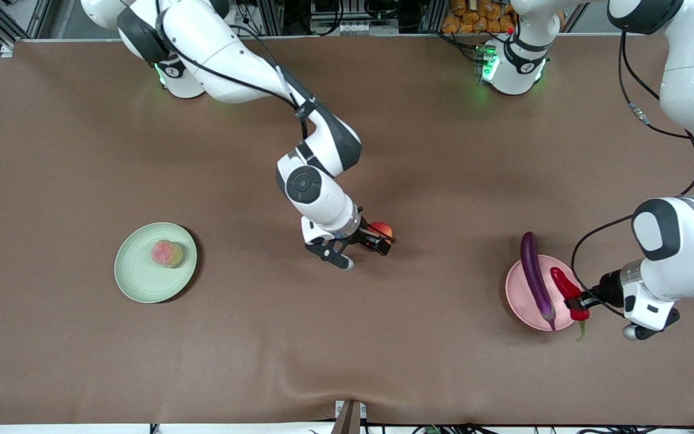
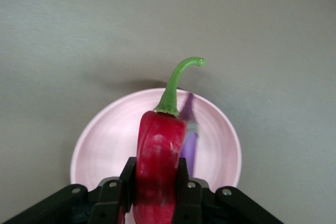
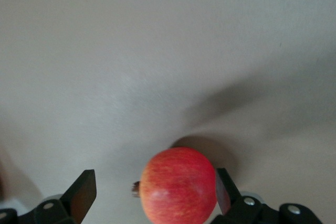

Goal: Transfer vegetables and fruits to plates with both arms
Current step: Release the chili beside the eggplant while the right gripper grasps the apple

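The left gripper (image 1: 581, 301) hangs over the rim of the pink plate (image 1: 518, 295) at the left arm's end of the table, its fingers (image 2: 119, 190) closed on the red chili pepper (image 1: 568, 292). In the left wrist view the pepper (image 2: 157, 166) stands pinched at its lower body, its long axis running straight out from the gripper (image 2: 152, 192) and its curled green stem pointing away over the plate (image 2: 105, 140). The purple eggplant (image 1: 535, 277) lies across that plate, its long axis running from the robots' side toward the front camera, its stem end at the plate's nearer rim and its rounded tip overhanging the farther rim.

Near the table's middle, the right gripper (image 1: 377, 238) is low over the brown table (image 1: 82, 120), fingers (image 3: 84, 192) spread wide around the red pomegranate (image 1: 381, 229). In the right wrist view the pomegranate (image 3: 178, 186) sits close against one finger, with a clear gap to the other.

The peach (image 1: 167, 253) rests on the green plate (image 1: 136, 277) toward the right arm's end
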{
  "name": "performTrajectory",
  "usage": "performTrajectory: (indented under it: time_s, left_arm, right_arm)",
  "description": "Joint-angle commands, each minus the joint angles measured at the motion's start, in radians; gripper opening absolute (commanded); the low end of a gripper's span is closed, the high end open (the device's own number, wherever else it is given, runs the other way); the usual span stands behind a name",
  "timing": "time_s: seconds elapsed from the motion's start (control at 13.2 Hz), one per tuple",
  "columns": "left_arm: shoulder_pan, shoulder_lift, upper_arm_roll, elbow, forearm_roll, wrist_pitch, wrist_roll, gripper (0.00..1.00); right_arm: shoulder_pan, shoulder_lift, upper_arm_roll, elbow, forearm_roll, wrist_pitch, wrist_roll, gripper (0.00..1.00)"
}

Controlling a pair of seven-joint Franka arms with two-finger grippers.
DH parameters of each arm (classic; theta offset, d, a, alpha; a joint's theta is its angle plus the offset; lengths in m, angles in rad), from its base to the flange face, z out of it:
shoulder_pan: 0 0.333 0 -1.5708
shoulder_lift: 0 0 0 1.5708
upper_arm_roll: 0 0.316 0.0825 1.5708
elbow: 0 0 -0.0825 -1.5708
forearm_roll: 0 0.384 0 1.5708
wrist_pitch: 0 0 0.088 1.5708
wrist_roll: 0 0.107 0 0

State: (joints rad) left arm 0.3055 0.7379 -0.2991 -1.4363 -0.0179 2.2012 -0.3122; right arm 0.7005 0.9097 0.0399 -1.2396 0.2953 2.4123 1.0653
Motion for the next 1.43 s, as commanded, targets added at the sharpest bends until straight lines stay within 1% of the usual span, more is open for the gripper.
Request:
performTrajectory:
  time_s: [0.0, 0.23, 0.3, 0.38, 0.45, 0.53, 0.6, 0.68, 0.75, 0.83, 0.91, 1.06, 1.13, 1.28, 1.36]
  left_arm:
    - [0.021, 0.012, -0.006, -0.018, -0.019, 0.009, 0.021, 0.0]
    - [0.021, 0.032, -0.006, -0.026, -0.017, 0.011, 0.071, 0.0]
    - [0.021, 0.034, -0.005, -0.026, -0.013, 0.011, 0.094, 0.18]
    - [0.023, 0.034, -0.005, -0.024, -0.01, 0.011, 0.105, 0.78]
    - [0.024, 0.032, -0.005, -0.023, -0.008, 0.011, 0.107, 1.0]
    - [0.023, 0.026, -0.005, -0.023, -0.008, 0.009, 0.108, 1.0]
    - [0.026, 0.021, -0.005, -0.021, -0.007, 0.008, 0.113, 1.0]
    - [0.033, 0.015, -0.006, -0.018, -0.005, 0.005, 0.146, 1.0]
    - [0.038, 0.006, -0.008, -0.013, -0.004, 0.0, 0.206, 1.0]
    - [0.043, -0.009, -0.008, -0.013, -0.004, 0.0, 0.282, 1.0]
    - [0.047, -0.035, -0.008, -0.013, -0.005, -0.008, 0.338, 1.0]
    - [0.055, -0.104, -0.005, -0.013, -0.005, -0.06, 0.34, 1.0]
    - [0.055, -0.141, -0.005, -0.013, -0.005, -0.096, 0.335, 1.0]
    - [0.053, -0.237, 0.002, -0.022, -0.004, -0.194, 0.308, 1.0]
    - [0.058, -0.288, 0.002, -0.021, 0.003, -0.252, 0.308, 1.0]
  right_arm:
    - [0.043, 0.044, -0.026, 0.046, -0.005, -0.006, 0.031, 1.0]
    - [0.071, 0.061, -0.029, 0.045, -0.01, 0.028, 0.054, 1.0]
    - [0.085, 0.066, -0.04, 0.04, -0.021, 0.028, 0.054, 1.0]
    - [0.091, 0.07, -0.044, 0.039, -0.022, 0.027, 0.058, 1.0]
    - [0.097, 0.078, -0.046, 0.035, -0.033, 0.027, 0.058, 1.0]
    - [0.099, 0.084, -0.046, 0.035, -0.047, 0.028, 0.059, 1.0]
    - [0.1, 0.095, -0.048, 0.037, -0.051, 0.03, 0.059, 0.91]
    - [0.1, 0.094, -0.049, 0.038, -0.06, 0.027, 0.062, 0.29]
    - [0.1, 0.087, -0.061, 0.04, -0.068, 0.016, 0.071, 0.0]
    - [0.094, 0.075, -0.069, 0.04, -0.08, 0.011, 0.068, 0.0]
    - [0.074, 0.061, -0.069, 0.043, -0.074, -0.03, 0.065, 0.0]
    - [-0.017, 0.008, -0.063, 0.061, -0.073, -0.158, 0.05, 0.0]
    - [-0.068, -0.02, -0.061, 0.061, -0.071, -0.235, 0.01, 0.0]
    - [-0.194, -0.078, -0.058, 0.062, -0.067, -0.4, -0.158, 0.0]
    - [-0.24, -0.103, -0.063, 0.06, -0.07, -0.459, -0.224, 0.0]
